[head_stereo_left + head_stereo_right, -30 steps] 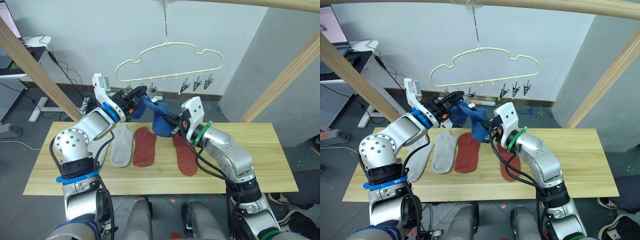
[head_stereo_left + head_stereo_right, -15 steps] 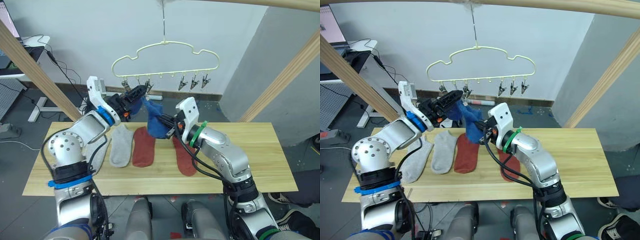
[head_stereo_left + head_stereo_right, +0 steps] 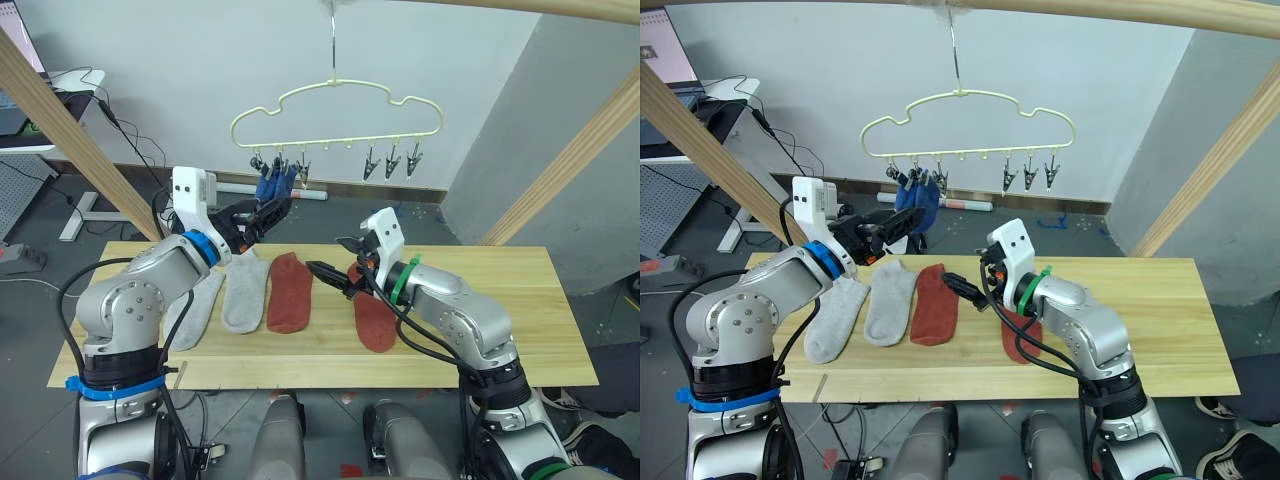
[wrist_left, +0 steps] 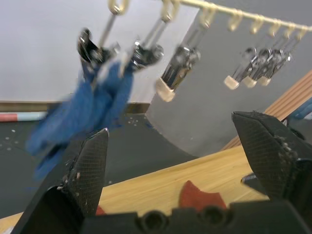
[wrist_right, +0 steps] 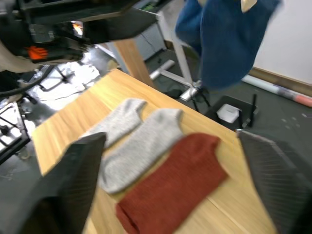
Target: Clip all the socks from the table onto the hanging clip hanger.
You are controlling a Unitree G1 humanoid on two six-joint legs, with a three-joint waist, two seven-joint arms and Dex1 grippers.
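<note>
A: Where are the socks?

B: Two blue socks (image 3: pixel 272 185) hang from the clips at the left end of the clip hanger (image 3: pixel 337 112), bunched close together. The other four lie flat on the desk (image 3: pixel 520 300), below the hanger: two grey socks (image 3: pixel 243 292) side by side, then a rust red sock (image 3: pixel 289 292) just beside them, and a second red sock (image 3: pixel 372 318) farther along, partly under the right arm.

A: And the remaining clips?

B: The other four grey clips (image 3: pixel 391 162) hang bare.

A: What about the left gripper?

B: The left gripper (image 3: pixel 268 211) is just below the blue socks, its fingers spread wide and holding nothing. In the left wrist view the socks (image 4: pixel 83 112) hang above the left black finger and beyond it.

A: The right one?

B: The right gripper (image 3: pixel 328 275) sits well over the desk, between the two red socks, below the hanger. Its fingers are parted too, nothing between them.
</note>
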